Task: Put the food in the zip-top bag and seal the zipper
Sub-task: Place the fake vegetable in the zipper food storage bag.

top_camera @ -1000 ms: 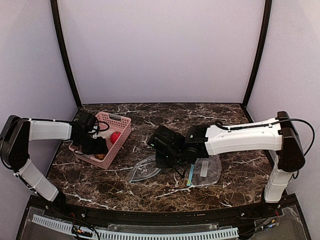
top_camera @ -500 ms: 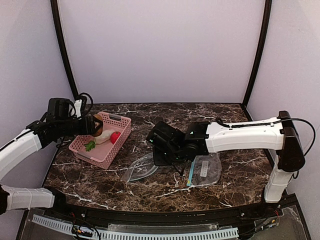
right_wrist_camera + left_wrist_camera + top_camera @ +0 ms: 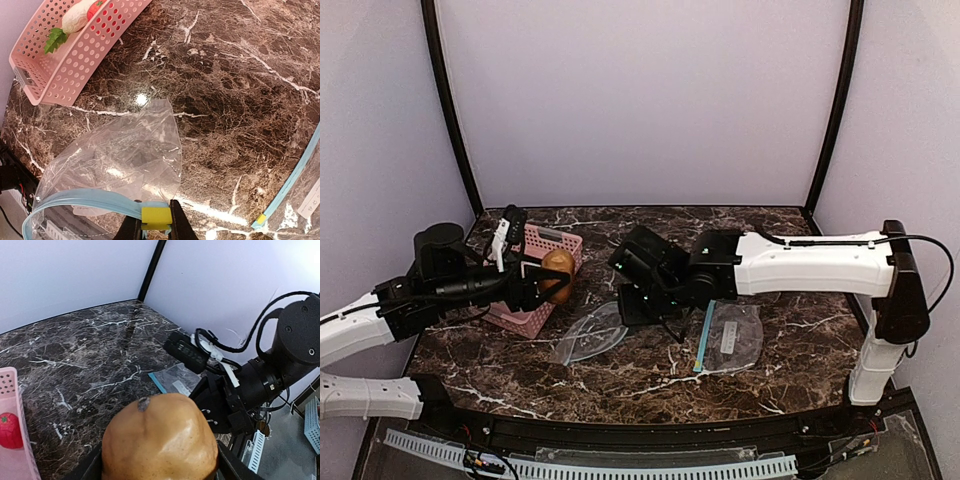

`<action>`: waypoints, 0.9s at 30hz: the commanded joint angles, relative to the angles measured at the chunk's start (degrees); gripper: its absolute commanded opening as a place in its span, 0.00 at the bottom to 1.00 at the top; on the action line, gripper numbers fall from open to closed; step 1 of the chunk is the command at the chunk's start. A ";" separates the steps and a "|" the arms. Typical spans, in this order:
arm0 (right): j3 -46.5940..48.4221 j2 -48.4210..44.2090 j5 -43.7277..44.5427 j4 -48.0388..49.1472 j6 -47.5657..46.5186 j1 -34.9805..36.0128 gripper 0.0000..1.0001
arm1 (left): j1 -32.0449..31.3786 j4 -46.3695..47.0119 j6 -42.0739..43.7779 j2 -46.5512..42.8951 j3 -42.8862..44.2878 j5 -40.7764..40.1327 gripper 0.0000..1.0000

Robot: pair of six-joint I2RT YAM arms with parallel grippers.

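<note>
Left gripper (image 3: pixel 552 280), jaws wide, hugs the bun (image 3: pixel 160 440); at the yellow slider, right gripper (image 3: pixel 155 225) pinches the bag (image 3: pixel 120 160) rim, propping its mouth open.

No legible txt or labels.

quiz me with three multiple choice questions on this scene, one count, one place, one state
1. How many food pieces lie in the basket? A one, B three, C five
2. Where is the bun? A in the basket, B in the bag, C in the left gripper
3. The right gripper is: A open, B shut on the bag's zipper edge, C shut on the bun

Answers:
1 B, a white piece, a red ball and a green sprig lie inside.
2 C, its fingers flank the bun.
3 B, its jaws pinch the zipper at the yellow slider.
</note>
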 commanded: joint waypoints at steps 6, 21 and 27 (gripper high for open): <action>2.81 1.04 -3.14 -1.65 -1.54 0.17 0.00 | -10.74 7.46 4.12 6.50 1.73 -3.06 0.46; 3.82 1.79 -4.70 -3.23 -2.30 -0.13 0.00 | -16.91 2.66 8.07 13.24 2.77 -5.97 0.46; 4.14 2.14 -5.07 -3.41 -2.40 -0.15 0.00 | -16.87 3.11 6.85 13.68 1.18 -4.59 0.46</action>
